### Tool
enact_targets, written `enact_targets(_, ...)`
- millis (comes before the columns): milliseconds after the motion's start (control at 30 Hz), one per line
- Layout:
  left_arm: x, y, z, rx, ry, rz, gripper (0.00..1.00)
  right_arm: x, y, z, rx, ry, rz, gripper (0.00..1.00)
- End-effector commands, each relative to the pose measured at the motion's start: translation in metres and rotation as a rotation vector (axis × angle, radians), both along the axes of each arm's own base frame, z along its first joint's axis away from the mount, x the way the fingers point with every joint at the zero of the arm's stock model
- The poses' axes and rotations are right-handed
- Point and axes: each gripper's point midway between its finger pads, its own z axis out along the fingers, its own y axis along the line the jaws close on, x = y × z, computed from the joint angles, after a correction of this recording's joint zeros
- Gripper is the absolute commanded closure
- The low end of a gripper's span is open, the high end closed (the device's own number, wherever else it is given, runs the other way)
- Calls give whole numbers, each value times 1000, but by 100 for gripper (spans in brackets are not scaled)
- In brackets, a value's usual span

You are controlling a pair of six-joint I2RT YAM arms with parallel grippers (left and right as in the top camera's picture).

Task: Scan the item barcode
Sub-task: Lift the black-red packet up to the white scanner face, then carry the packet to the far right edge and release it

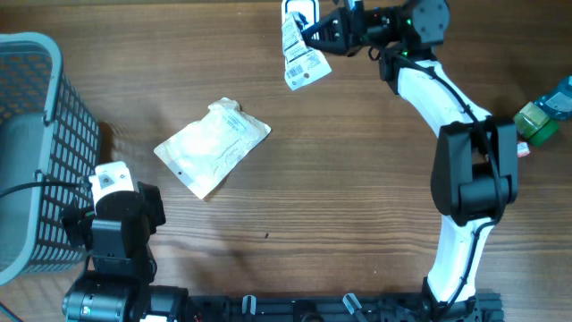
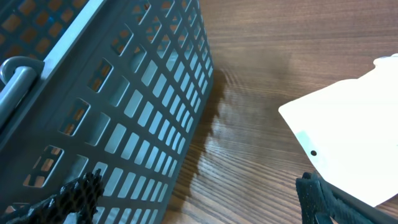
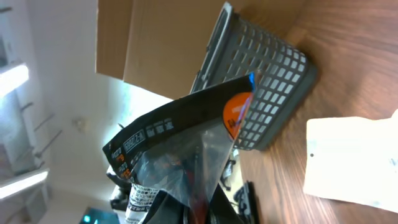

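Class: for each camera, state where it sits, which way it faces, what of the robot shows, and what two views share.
Overhead: above the table, looking straight down; left arm and right arm show, right claw shut on a printed packet.
Left wrist: low over the table, facing the grey basket and white pouch; the open left claw's tips frame the bottom.
Right wrist: tilted, looking past the held packet to basket and pouch; its claw mostly hidden.
Shared: basket and pouch appear in all three.
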Motion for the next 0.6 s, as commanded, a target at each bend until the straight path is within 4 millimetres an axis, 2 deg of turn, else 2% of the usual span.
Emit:
enact_targets(0,-1,3,3,6,-10,14,0,5,8,10,-19,291,-21,95)
enact_targets(67,-1,3,3,6,-10,14,0,26,15,-7,-29,528,-85,95)
enact_targets(167,-1,3,3,6,-10,14,0,61,17,-30,-7,611,-275,95)
enact_targets(233,-1,3,3,6,-10,14,0,99,11,-82,-92,627,-577,95)
enact_targets(300,-1,3,3,6,-10,14,0,109,-2,-124,-244,639,-778,95)
enact_targets(333,-1,3,3,6,-10,14,0,108,-10,-143,-338,648,-864,95)
enact_targets(367,-1,3,3,6,-10,14,0,103,-14,-152,-417,620,-910,95)
enact_targets(400,-1,3,3,6,-10,14,0,98,-14,-154,-461,582,-926,95)
enact_targets(467,-1,3,3,6,-10,14,0,85,-29,-155,-596,543,-1023,95)
enact_targets(500,-1,3,3,6,-10,14,0,78,-37,-150,-656,510,-1065,95)
enact_targets(567,-1,3,3,5,-10,14,0,73,-57,-125,-800,285,-1155,95)
